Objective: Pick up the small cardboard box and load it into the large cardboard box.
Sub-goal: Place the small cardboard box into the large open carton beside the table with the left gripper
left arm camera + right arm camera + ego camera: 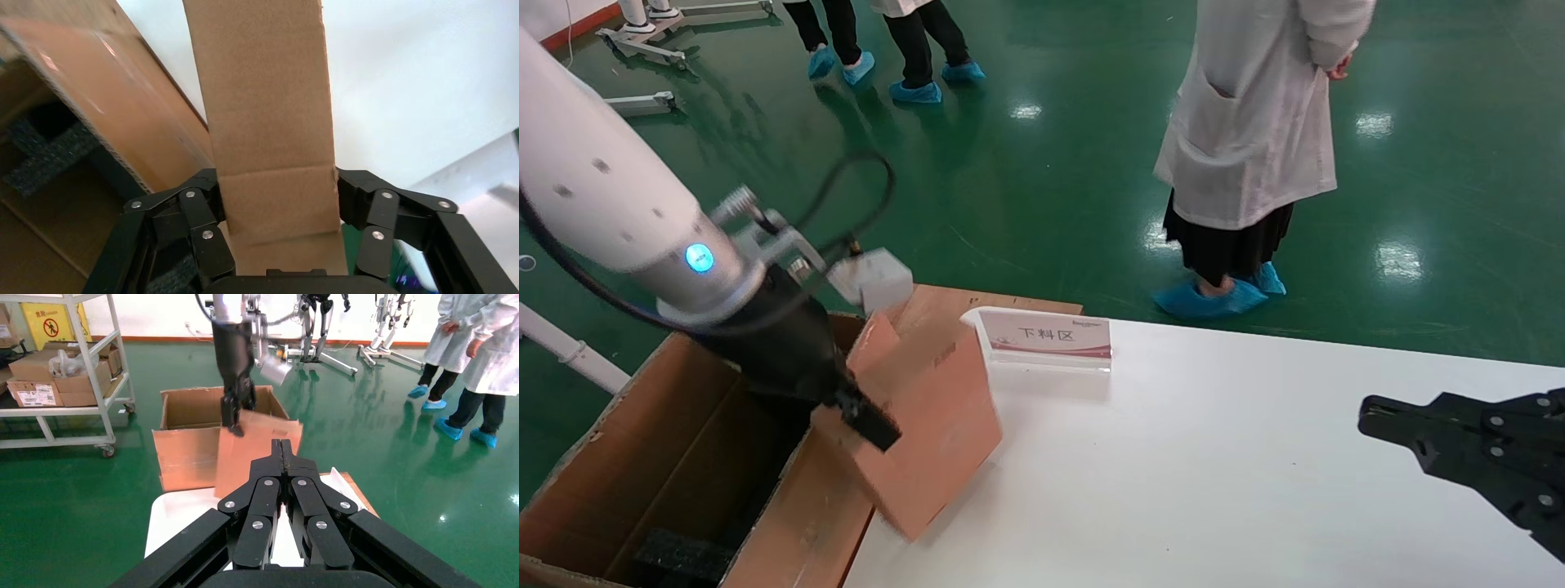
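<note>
The small cardboard box (936, 425) hangs tilted over the white table's left edge, right beside the large cardboard box (797, 523). My left gripper (870, 412) is shut on the small box's upper end. In the left wrist view the small cardboard box (269, 122) fills the space between the fingers of the left gripper (276, 199), one pressed on each side. The large cardboard box (116, 104) stands open beside the white table with black foam (678, 555) at its bottom. My right gripper (1369, 412) is parked over the table's right side, shut and holding nothing.
A clear sign stand (1050, 335) sits on the white table (1214, 474) just behind the small box. A person in a white coat (1254, 122) stands beyond the table's far edge. A shelf cart (61, 367) with cartons stands past the large box.
</note>
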`<state>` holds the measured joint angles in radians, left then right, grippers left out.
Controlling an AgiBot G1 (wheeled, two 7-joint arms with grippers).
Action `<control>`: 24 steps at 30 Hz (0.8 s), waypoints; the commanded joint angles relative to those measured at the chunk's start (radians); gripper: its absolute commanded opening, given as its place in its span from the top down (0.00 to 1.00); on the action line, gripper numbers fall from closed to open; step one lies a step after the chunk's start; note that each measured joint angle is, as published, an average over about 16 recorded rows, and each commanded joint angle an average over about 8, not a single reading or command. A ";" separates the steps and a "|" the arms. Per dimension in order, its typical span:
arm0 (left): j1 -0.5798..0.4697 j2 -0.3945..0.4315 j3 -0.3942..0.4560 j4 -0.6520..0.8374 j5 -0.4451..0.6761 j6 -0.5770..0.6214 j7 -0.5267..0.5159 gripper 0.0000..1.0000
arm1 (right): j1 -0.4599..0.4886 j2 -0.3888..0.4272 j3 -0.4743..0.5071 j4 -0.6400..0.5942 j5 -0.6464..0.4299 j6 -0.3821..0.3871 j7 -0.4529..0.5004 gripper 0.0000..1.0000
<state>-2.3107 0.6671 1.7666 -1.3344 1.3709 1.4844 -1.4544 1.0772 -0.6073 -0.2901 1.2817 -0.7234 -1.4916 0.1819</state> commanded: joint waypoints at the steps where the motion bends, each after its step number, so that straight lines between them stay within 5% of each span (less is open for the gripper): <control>1: -0.024 -0.010 -0.013 -0.001 -0.014 0.005 -0.009 1.00 | 0.000 0.000 0.000 0.000 0.000 0.000 0.000 1.00; 13: -0.280 -0.002 -0.096 0.063 -0.027 0.082 -0.001 1.00 | 0.000 0.000 -0.001 0.000 0.001 0.000 0.000 1.00; 21: -0.485 0.031 -0.028 0.185 -0.027 0.113 0.073 1.00 | 0.000 0.000 -0.001 0.000 0.001 0.000 -0.001 1.00; 24: -0.550 0.037 0.027 0.222 -0.022 0.115 0.109 1.00 | 0.001 0.001 -0.002 0.000 0.001 0.000 -0.001 0.64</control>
<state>-2.8558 0.7011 1.7806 -1.1194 1.3632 1.6065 -1.3406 1.0777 -0.6067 -0.2916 1.2814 -0.7224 -1.4912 0.1810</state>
